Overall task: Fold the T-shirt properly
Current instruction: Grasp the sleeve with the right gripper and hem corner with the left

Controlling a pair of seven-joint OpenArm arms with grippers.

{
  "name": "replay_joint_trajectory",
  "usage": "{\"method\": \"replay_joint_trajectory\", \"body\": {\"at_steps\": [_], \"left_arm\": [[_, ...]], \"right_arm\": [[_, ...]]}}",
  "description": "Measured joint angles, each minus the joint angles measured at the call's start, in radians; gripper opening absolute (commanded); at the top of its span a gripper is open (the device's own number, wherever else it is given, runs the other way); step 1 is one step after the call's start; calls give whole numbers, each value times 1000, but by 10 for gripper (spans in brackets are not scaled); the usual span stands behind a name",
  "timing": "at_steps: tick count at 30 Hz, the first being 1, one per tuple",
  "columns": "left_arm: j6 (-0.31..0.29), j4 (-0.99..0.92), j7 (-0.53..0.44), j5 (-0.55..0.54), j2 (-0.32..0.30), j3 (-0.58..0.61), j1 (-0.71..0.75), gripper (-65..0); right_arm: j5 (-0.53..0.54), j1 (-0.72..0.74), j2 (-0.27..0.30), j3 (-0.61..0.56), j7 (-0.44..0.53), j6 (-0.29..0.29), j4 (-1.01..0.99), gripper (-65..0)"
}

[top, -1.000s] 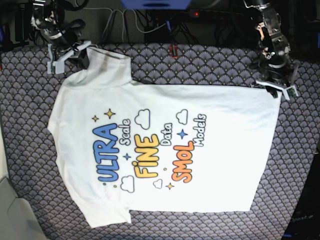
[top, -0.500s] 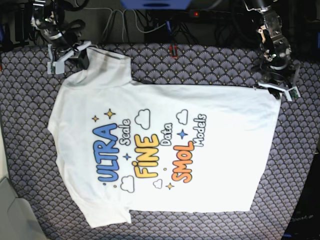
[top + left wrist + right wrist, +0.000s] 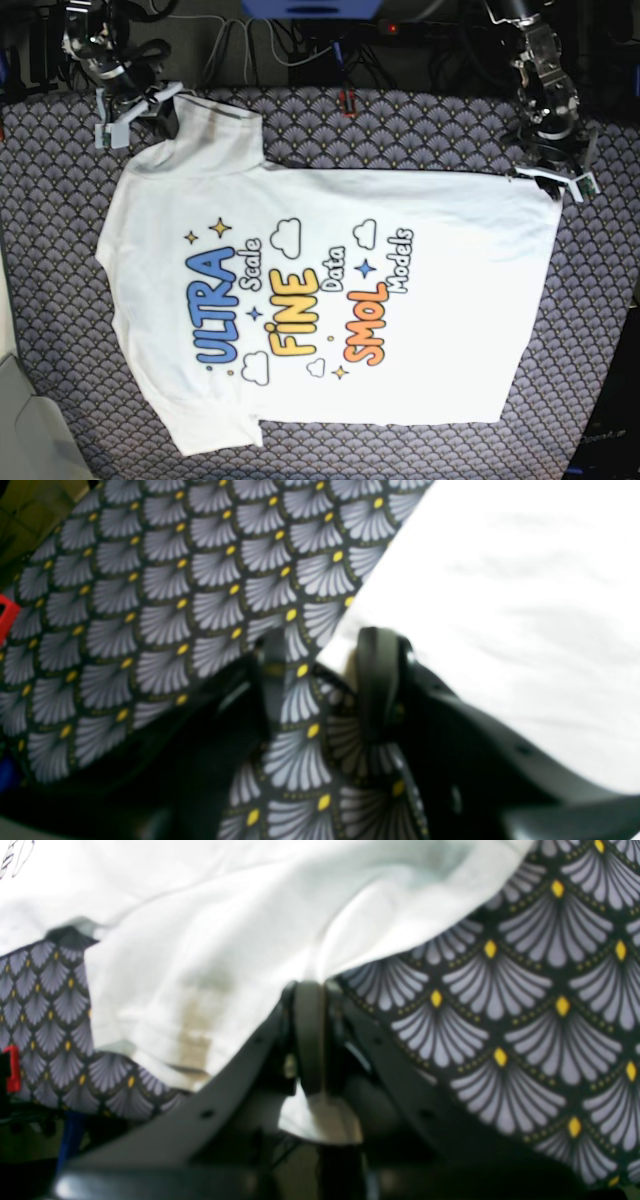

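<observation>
Left wrist: left pincer spread, straddling the shirt corner on the tabletop; best slide under before closing.
Right wrist: right pincer pressed together, pinching the sleeve.
Base: shirt flat, print up; lift both corners evenly.

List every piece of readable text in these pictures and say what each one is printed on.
All of it is on the T-shirt, seen in the base view, running sideways:
"ULTRA" in blue
"FINE" in yellow
"SMOL" in orange
"Scale", "Data", "Models" in small dark script beside those words
Both wrist views are blurred and show no readable text; a few dark strokes at the right wrist view's top left corner cannot be read.
</observation>
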Motion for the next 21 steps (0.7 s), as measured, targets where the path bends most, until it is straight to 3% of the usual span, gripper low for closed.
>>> {"method": "replay_joint_trajectory", "body": {"at_steps": [6, 12, 21], "left_arm": [[0, -17, -7, -1, -2, 0, -10, -439], [-4, -31, -26, 2, -2, 27, -14, -650], [0, -71, -115, 3, -2, 35, -12, -645]], "right_arm": [[2, 0, 0, 0, -1, 3, 0, -650], [2, -1, 0, 0, 0, 3, 0, -650], [2, -2, 0, 0, 1, 3, 0, -650]]}}
